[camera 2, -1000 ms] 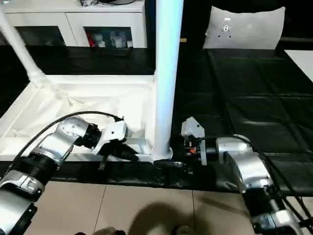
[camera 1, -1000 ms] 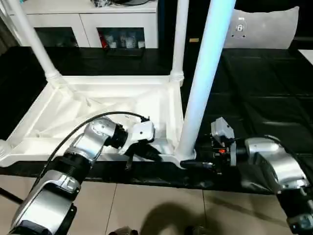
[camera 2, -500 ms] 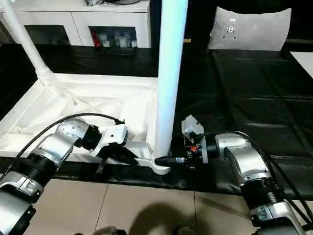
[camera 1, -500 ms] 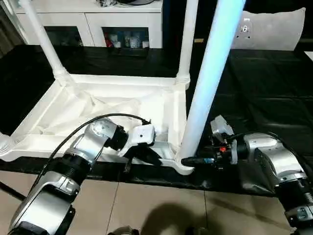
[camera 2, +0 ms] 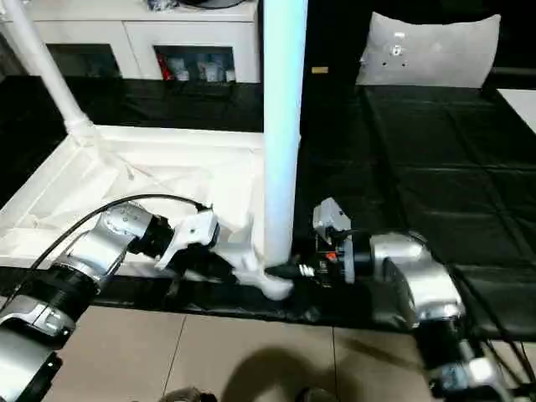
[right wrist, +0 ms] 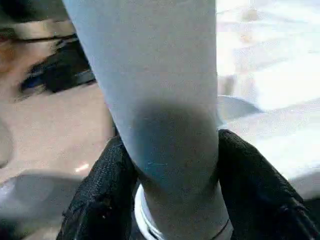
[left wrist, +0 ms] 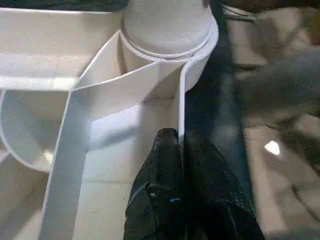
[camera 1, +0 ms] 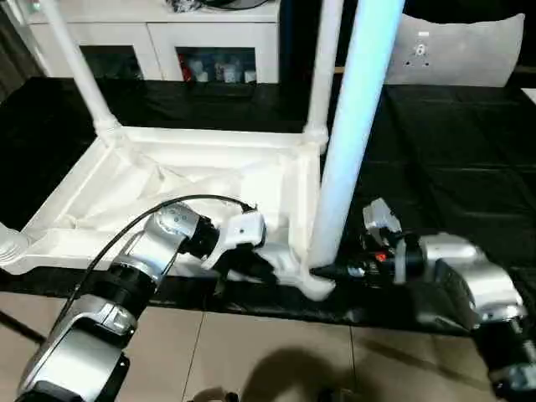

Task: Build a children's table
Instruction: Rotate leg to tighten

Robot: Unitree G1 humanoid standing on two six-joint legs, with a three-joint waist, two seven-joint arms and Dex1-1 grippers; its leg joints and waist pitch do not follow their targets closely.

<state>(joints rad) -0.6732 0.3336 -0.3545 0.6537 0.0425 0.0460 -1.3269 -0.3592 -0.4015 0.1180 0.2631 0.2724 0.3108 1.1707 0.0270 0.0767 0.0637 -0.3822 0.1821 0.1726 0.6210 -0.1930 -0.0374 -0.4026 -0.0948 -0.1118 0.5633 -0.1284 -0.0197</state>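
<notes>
The white table top (camera 1: 193, 180) lies upside down on a black mat, its ribbed underside facing up. Legs stand in the back left socket (camera 1: 79, 71) and the back right socket (camera 1: 322, 75), and a leg base (camera 1: 8, 247) shows at the near left corner. The near right leg (camera 1: 352, 134) rises from its corner socket (left wrist: 167, 30). My right gripper (right wrist: 170, 150) is shut on this leg just above its collar, a finger (right wrist: 107, 175) on each side. My left gripper (left wrist: 181, 137) is shut on the top's thin near rim wall (left wrist: 181, 100) beside that socket.
The black mat (camera 1: 452, 142) stretches to the right of the top. A white cabinet (camera 1: 167, 33) stands behind, and a grey cushion (camera 1: 456, 50) lies at the back right. Tiled floor (camera 1: 276, 352) lies below the near edge, close to the held corner.
The near right leg has tipped a little more upright and its corner has edged forward. Both grippers keep their holds. The head view has shifted slightly.
</notes>
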